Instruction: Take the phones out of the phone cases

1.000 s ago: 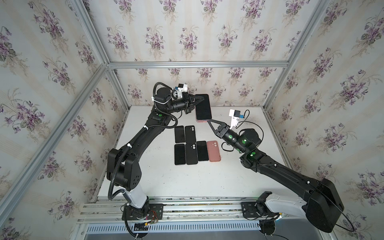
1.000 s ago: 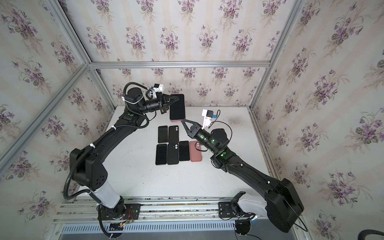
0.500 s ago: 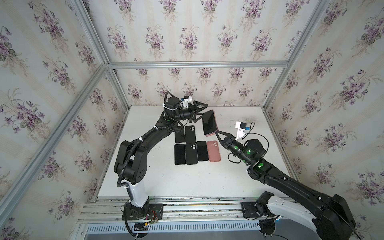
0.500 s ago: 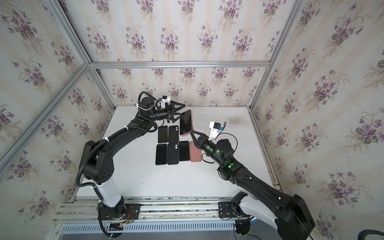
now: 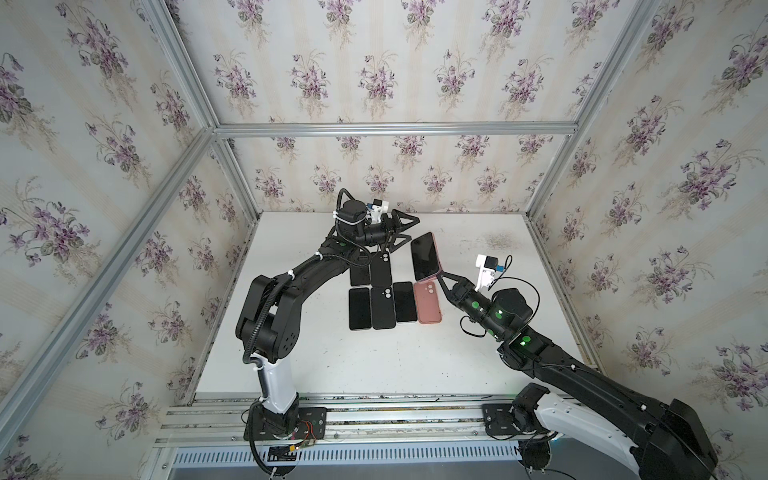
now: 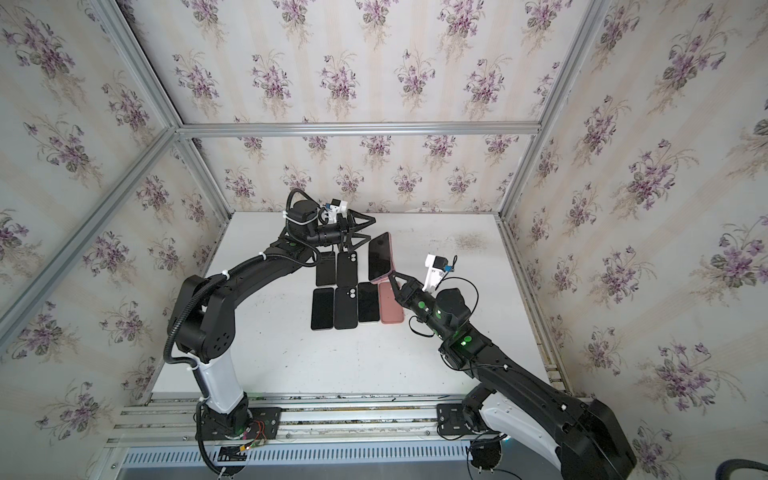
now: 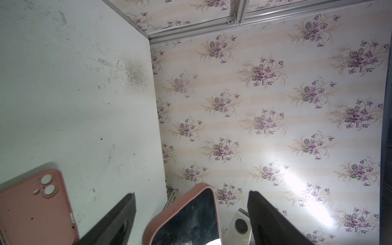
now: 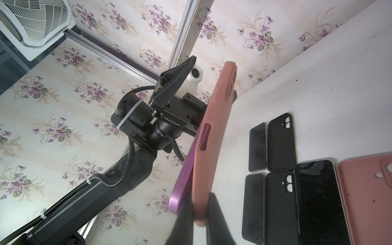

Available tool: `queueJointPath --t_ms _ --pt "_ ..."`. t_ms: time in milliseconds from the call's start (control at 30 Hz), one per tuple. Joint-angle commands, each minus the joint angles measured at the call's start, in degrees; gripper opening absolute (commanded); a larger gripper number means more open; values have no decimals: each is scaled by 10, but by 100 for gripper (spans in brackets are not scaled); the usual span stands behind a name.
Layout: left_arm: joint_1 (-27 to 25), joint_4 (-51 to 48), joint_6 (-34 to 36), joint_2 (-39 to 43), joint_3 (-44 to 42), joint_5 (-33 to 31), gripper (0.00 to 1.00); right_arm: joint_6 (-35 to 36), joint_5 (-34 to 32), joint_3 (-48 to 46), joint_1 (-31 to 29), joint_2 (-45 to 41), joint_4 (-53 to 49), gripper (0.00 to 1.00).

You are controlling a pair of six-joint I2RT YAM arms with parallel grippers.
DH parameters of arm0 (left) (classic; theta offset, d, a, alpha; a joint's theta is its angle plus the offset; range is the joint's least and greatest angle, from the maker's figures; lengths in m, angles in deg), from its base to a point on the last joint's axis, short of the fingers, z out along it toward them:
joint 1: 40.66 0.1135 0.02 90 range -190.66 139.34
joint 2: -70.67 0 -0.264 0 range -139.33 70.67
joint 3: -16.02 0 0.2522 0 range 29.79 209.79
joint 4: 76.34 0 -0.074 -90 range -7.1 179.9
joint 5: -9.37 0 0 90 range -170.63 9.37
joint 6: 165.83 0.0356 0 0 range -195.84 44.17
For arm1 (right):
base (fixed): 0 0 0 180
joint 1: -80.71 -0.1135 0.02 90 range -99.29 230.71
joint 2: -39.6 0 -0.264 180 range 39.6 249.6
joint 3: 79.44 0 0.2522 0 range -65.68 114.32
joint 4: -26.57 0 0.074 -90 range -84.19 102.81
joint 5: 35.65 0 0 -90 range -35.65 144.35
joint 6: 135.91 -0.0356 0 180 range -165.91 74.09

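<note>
Floral wallpaper (image 5: 374,75) is lining the enclosure around a scuffed white worktop (image 5: 332,365). The right gripper (image 5: 443,277) is holding the phone case (image 5: 434,249) in the air over the middle of the worktop, nearer its back edge than its front. Its jaws are pinched together on the case's lower corner. The phone (image 5: 424,257) is sitting in that pink case with its dark screen facing up and toward the left arm. Its long axis is running from the clamped end up toward the back edge, leaning a little to the left. In the right wrist view the phone's purple edge (image 8: 184,182) is standing clear of the pink shell (image 8: 214,127) at the clamped end, though whether a finger is sitting in that gap cannot be told. The left gripper (image 5: 409,229) is hovering just beside the phone's upper end with its jaws spread wide and gripping nothing. Its fingers (image 7: 269,222) are framing the phone's top corner in the left wrist view without touching it. Below, five black phones and cases (image 5: 382,306) are lying flat in two rows. An empty pink case (image 5: 428,302) is lying open side up at the right end of the nearer row.
</note>
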Motion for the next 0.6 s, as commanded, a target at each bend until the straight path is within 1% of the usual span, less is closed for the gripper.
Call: queueJointPath --t_ms 0,67,267,333,400,567 --pt "-1 1 19 3 -2 -2 84 -13 -12 -7 0 3 51 0" --pt "-1 -23 44 12 2 -7 84 -16 -15 -11 0 3 53 0" --pt "-2 -120 163 53 16 -6 85 -17 -18 -12 1 0 51 0" --pt "-4 -163 220 71 23 -8 85 -19 -18 -12 2 0 51 0" --pt "-10 -231 299 90 37 -19 85 -22 -20 -12 2 0 50 0" --pt "-40 -384 477 129 69 -73 86 -33 -18 -12 6 3 51 0"
